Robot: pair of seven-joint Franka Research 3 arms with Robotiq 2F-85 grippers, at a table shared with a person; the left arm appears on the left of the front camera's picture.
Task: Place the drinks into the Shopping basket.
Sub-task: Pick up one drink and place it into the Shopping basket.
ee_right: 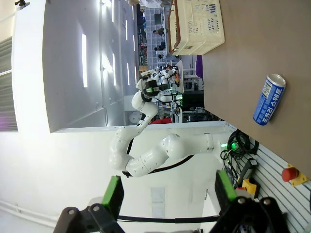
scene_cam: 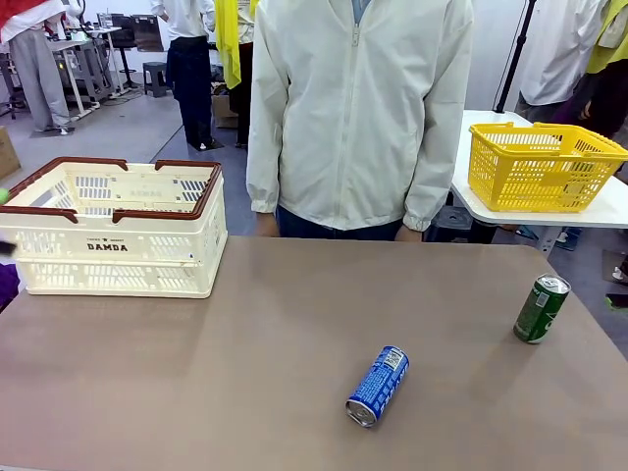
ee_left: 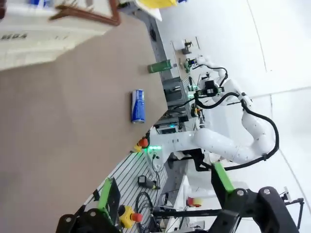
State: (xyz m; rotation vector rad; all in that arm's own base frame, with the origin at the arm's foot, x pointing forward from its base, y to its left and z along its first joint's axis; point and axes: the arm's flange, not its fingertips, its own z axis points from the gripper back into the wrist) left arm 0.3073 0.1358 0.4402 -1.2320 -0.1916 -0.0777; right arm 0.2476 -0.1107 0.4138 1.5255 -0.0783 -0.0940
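Observation:
A blue drink can [scene_cam: 378, 385] lies on its side on the brown table, right of the middle and near the front. A green drink can [scene_cam: 541, 308] stands upright near the right edge. The cream Shopping basket [scene_cam: 118, 265] with a dark red rim sits at the far left. In the left wrist view my left gripper [ee_left: 165, 189] is open and holds nothing, off the table's side, with the blue can [ee_left: 138, 106], the green can [ee_left: 160, 66] and the basket [ee_left: 29, 39] beyond. My right gripper [ee_right: 168, 191] is open too, well apart from the blue can [ee_right: 268, 99] and the basket [ee_right: 204, 29].
A person in a pale jacket [scene_cam: 358, 108] stands at the table's far edge, hands down. A yellow mesh basket [scene_cam: 543, 167] rests on a separate white table at the back right. Bare tabletop [scene_cam: 245, 373] lies between the basket and the cans.

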